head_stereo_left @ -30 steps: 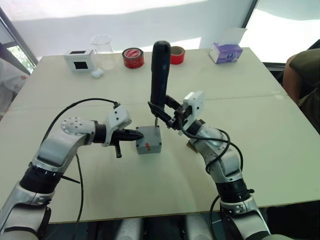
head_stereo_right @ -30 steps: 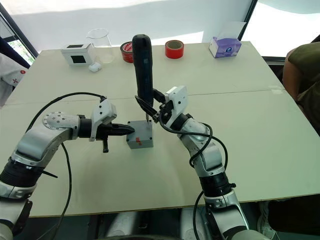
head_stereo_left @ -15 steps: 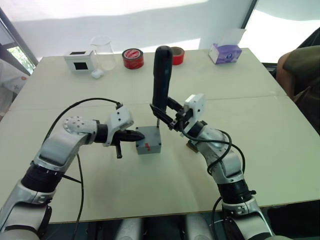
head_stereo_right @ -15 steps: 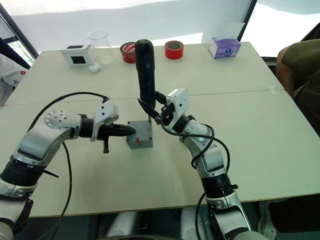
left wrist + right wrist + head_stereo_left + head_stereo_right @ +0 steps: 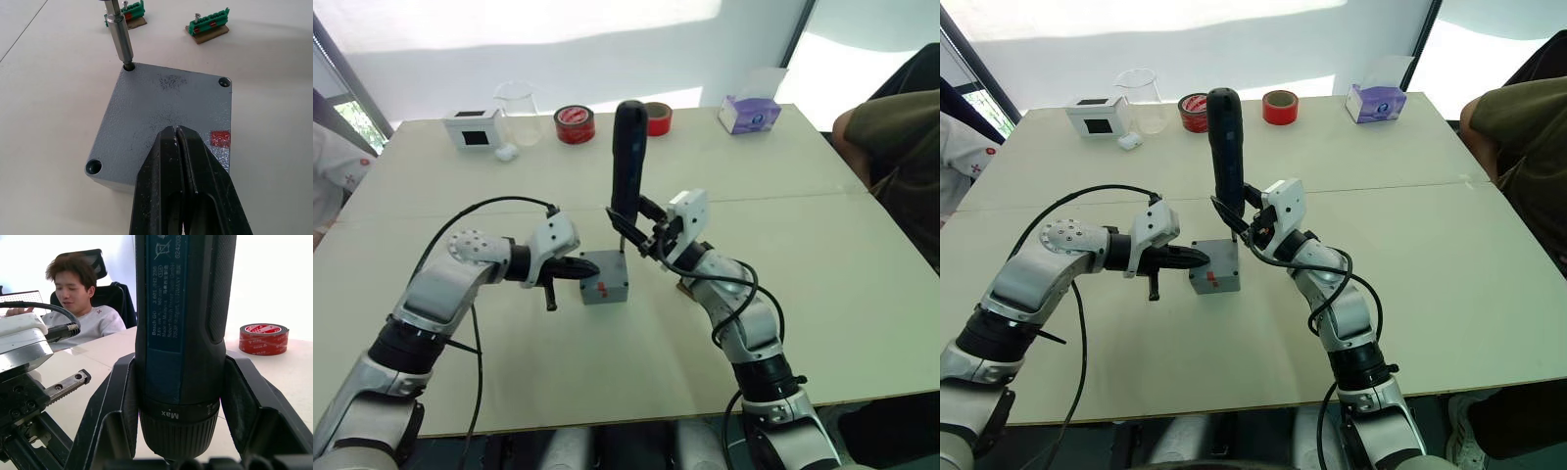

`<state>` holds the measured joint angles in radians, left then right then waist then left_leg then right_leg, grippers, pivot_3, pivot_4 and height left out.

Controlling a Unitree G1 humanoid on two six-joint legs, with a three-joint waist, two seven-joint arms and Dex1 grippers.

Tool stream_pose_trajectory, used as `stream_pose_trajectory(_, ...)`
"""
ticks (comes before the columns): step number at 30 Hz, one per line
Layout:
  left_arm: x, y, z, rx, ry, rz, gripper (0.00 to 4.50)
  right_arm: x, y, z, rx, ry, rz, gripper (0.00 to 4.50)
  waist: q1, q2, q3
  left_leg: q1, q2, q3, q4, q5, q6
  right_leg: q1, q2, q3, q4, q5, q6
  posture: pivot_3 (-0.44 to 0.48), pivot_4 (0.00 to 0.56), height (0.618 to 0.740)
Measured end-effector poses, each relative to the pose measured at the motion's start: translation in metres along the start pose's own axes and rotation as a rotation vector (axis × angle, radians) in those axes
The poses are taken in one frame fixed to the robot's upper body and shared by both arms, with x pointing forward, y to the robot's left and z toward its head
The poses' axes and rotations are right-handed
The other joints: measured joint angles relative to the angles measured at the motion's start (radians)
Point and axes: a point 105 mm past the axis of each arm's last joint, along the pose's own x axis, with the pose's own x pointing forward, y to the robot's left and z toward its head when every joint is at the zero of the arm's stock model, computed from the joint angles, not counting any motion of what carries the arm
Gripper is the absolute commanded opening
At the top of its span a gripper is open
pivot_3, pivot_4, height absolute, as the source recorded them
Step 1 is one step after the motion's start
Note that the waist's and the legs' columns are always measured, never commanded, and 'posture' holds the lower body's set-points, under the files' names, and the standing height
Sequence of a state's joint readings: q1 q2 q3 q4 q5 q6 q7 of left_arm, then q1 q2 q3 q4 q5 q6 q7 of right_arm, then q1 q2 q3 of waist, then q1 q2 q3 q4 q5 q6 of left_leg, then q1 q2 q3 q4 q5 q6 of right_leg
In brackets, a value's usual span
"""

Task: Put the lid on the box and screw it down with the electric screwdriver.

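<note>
The electric screwdriver point(image 5: 183, 342) carries white print on a blue panel reading "Bosch GO", with further small lines too fine to read, and the word "Max" on its lower collar. It stands upright at the centre of the left eye view, clamped between the two black fingers of the right gripper point(image 5: 639, 235). Its metal bit point(image 5: 120, 33) sits in one corner hole of the lid point(image 5: 166, 125), which lies flat on the box point(image 5: 604, 278) at mid-table. Three of the lid's corner holes are visible in the left wrist view. One red mark point(image 5: 219, 137) shows on the lid's top.

The left gripper point(image 5: 579, 267) has its two fingers pressed together, holding nothing, their tips resting against the lid's top.

At the upper edge of the table point(image 5: 822, 255) stand two red tape rolls point(image 5: 576, 124), printed with lettering too small to read, one clear beaker point(image 5: 515, 111), one white box with a black window point(image 5: 472, 128) and one purple tissue box point(image 5: 749, 112). Two small green terminal blocks point(image 5: 208, 25) lie beyond the box. One seated person point(image 5: 78, 298) appears in the right wrist view.
</note>
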<state>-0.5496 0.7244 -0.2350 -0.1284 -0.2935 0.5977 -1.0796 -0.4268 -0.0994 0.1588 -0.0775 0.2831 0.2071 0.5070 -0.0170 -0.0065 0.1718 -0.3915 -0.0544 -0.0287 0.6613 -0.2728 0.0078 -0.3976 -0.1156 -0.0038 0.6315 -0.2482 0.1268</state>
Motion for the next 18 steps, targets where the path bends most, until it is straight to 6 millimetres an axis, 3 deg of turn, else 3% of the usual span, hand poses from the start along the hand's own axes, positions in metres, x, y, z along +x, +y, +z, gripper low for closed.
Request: stream_pose_trajectory(18,0.0042,-0.0013,-0.0044,-0.005,0.013,-0.004,0.0,0.002,0.0069,-0.0079,-0.046,0.041,0.017,1.76,-0.001,0.0,-0.017,0.003,0.0,0.0,-0.001,-0.001,0.001,0.002,0.0,0.0,-0.001,-0.002,-0.001,0.0,0.15,0.74)
